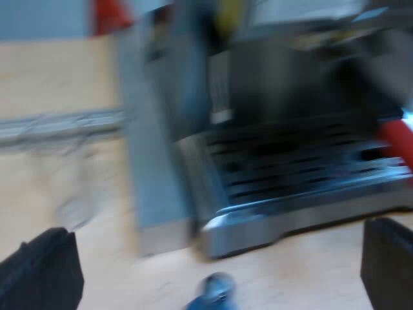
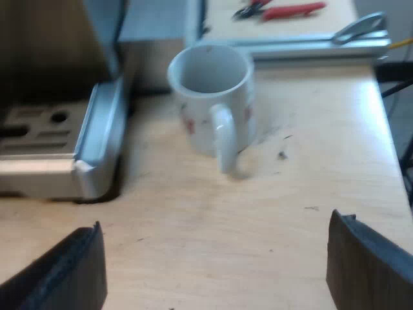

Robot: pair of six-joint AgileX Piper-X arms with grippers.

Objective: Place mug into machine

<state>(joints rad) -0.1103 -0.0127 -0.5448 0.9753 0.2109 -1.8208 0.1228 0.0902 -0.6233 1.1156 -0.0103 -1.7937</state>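
Released, the right gripper (image 2: 214, 231) has the white mug (image 2: 210, 97) upright at twelve o'clock, handle toward it; left gripper (image 1: 216, 234) released too, drip tray (image 1: 303, 168) at twelve.

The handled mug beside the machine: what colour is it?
White ceramic mug, faint reddish marks; right wrist view.

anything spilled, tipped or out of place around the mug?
Nothing spilled or tipped. The white ceramic mug stands upright on the pale wooden table, beside the corner of the silver espresso machine's drip tray, and looks empty. Only stray item: red-handled pliers lying on the table beyond the mug.
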